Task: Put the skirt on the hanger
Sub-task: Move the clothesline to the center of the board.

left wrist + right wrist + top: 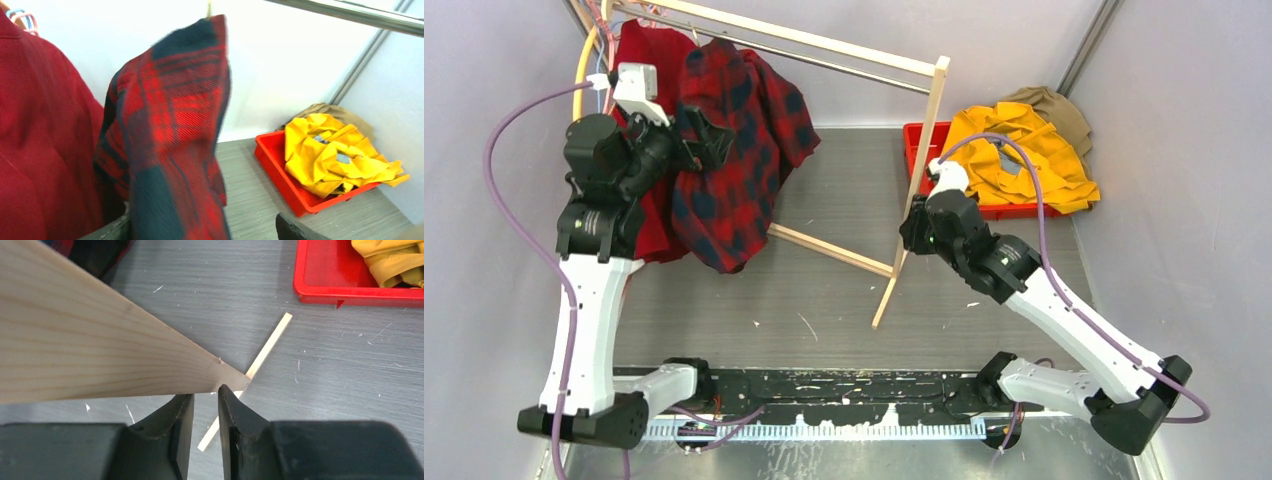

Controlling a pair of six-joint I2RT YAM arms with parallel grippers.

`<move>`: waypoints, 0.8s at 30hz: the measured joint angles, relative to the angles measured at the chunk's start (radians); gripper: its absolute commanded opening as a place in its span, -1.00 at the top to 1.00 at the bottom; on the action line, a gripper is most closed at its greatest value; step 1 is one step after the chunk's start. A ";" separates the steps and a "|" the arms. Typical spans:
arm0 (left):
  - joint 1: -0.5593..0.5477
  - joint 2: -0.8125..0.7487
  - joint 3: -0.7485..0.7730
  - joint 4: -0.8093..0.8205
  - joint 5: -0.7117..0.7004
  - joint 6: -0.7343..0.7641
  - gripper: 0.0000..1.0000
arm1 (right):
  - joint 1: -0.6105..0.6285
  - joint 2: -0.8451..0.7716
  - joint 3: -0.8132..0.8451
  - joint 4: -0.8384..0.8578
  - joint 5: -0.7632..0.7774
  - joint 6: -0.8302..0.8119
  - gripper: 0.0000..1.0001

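A red-and-black plaid shirt (734,160) hangs at the left end of a light wooden rack (921,160), draping down below its metal rail (844,68). The rack's upright post stands on a thin cross foot (272,340) on the grey tabletop (824,310), which is flecked with white scuffs. At the far right a red tray (916,140) holds a crumpled yellow garment (1019,155), and a tan cloth (1054,108) lies just behind it by the wall

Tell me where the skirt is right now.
Top view, far left: the skirt hangs at the left end of the rack, just left of the plaid shirt.
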 measured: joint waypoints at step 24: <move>-0.108 -0.211 -0.253 -0.042 0.063 -0.049 -0.99 | -0.332 0.460 0.163 0.402 -0.237 -0.016 0.42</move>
